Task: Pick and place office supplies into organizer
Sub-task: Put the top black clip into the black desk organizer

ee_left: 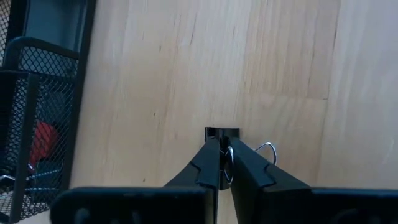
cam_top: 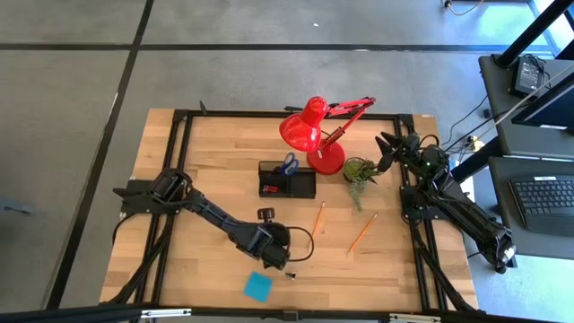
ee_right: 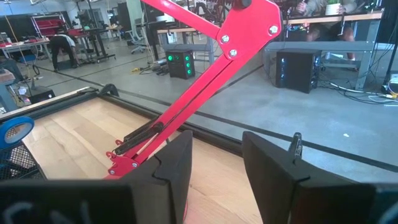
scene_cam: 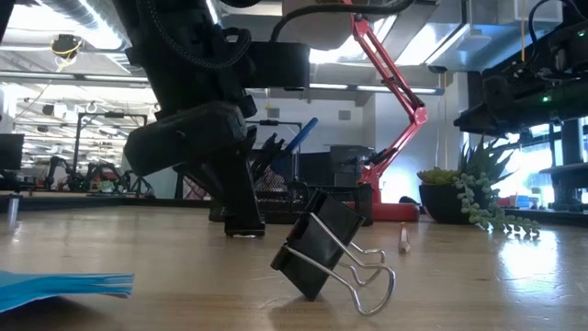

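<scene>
Two pencils lie on the bare wood right of the left gripper, the second pencil a little farther right; each has its long axis running diagonally, lower end toward the near edge, upper end leaning right; they lie apart, roughly parallel. One blue pad lies flat near the front edge; the low view catches only its cut-off edge. One clip shows clearly in the low view, tilted on the table with its wire handles toward the camera; from above it is a tiny dark speck just beside the left gripper, right of the pad. One organizer sits mid-table just left of the lamp, long axis left to right; scissors stand in it, blue handles up, and something red, perhaps the eraser, lies in its left part, seen through the mesh in the left wrist view. One plant stands right of the lamp base.

The left gripper is low over the table between organizer and pad; its fingers are pressed together, with a clip wire just beside them; whether they pinch that wire is hard to make out. The right gripper hangs at the table's far right by the plant, fingers spread, nothing between them.
</scene>
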Controlling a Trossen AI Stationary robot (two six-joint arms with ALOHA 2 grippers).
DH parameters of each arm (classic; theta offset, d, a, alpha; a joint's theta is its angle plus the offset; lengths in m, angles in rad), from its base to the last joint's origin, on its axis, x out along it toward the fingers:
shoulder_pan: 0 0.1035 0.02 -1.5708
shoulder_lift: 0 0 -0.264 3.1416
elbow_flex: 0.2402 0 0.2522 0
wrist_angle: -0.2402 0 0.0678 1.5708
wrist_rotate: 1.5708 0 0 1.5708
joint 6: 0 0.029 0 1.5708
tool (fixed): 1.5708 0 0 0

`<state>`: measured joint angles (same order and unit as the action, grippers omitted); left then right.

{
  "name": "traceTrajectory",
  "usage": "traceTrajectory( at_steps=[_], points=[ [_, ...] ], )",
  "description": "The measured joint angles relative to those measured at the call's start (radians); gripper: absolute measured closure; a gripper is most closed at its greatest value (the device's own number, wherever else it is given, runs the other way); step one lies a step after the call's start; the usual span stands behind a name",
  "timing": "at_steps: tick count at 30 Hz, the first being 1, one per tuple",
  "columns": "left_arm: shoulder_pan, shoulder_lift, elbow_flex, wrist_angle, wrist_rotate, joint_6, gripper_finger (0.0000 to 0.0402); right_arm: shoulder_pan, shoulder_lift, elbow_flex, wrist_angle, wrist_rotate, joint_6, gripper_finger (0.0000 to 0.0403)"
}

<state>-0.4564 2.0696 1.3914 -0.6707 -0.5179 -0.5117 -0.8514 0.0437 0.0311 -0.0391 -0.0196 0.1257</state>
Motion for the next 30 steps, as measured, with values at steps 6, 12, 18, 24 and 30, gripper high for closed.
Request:
traceTrajectory(
  at_steps=[6,12,18,24,30],
  points=[
    [0.0,-0.039,-0.003,-0.008,0.011,0.002,0.0388,0.0,0.0,0.0,0.0,0.0,0.0,0.0258],
    [0.0,-0.1,-0.003,-0.008,-0.068,0.06,0.0388,0.0,0.0,0.0,0.0,0.0,0.001,0.0258],
    [0.004,-0.155,-0.002,-0.01,-0.259,0.199,0.0388,0.0,0.0,0.0,0.0,0.0,0.004,0.0258],
    [0.049,-0.173,-0.002,-0.016,-0.325,0.296,0.0388,0.0,0.0,0.0,0.0,0.0,0.004,0.0258],
    [0.119,-0.173,-0.002,-0.083,-0.203,0.3,0.0389,0.0,0.0,0.0,0.0,0.0,0.003,0.0258]
  ],
)
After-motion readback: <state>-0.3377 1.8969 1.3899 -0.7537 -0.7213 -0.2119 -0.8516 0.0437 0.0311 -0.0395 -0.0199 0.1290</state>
